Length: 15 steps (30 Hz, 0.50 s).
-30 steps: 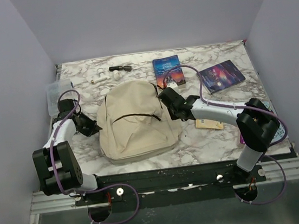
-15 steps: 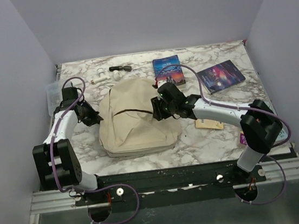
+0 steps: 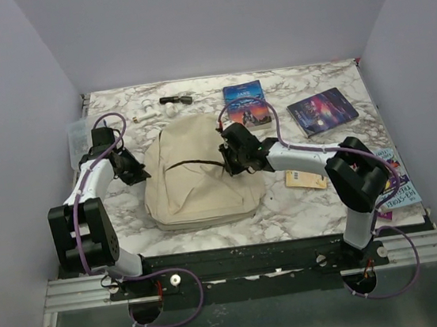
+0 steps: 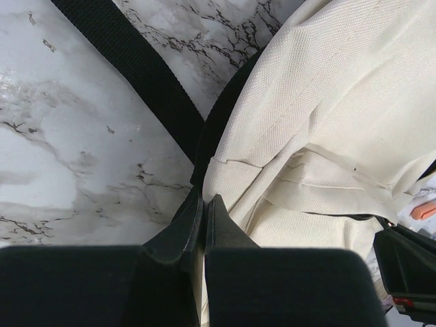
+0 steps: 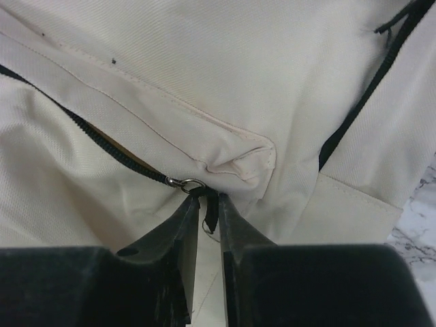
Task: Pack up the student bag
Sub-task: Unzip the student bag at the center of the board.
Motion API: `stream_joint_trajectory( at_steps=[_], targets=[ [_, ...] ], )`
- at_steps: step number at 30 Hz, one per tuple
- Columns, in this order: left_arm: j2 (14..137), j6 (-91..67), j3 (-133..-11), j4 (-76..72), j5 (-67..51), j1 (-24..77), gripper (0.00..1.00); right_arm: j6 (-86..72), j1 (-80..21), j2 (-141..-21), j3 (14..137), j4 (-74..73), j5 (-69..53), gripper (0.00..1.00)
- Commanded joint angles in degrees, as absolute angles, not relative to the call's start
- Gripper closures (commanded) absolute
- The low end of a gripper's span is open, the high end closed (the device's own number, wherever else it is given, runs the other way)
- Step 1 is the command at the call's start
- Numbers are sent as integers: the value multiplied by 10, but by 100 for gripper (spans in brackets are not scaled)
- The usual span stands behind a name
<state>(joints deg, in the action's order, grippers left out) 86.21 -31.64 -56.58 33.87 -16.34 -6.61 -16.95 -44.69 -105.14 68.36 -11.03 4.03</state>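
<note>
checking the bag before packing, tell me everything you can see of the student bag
The student bag is soft beige canvas with black zippers and straps. It lies flat on the marble table between the arms. A black strap trails onto the table at its left. The left end effector pinches fabric at its left edge. The right end effector is closing on a black zipper pull on its right side.

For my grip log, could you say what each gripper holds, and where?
Left gripper pinches the student bag at its side edge. Right gripper brackets the zipper pull; grip cannot be told.
</note>
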Motion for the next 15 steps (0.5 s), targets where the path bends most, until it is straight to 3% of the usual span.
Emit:
stream_joint_trajectory(
  at_steps=[1,5,15],
  targets=[
    [861,-305,-588,346,-148,-64,100,-187,-451,-1043,676,-126,85,85],
    [866,-303,-591,350,-142,-64,100,-204,-451,-1020,644,-135,115,99],
    [868,-298,-599,356,-134,-65,100,-231,-449,-1023,632,-177,181,99]
  ],
)
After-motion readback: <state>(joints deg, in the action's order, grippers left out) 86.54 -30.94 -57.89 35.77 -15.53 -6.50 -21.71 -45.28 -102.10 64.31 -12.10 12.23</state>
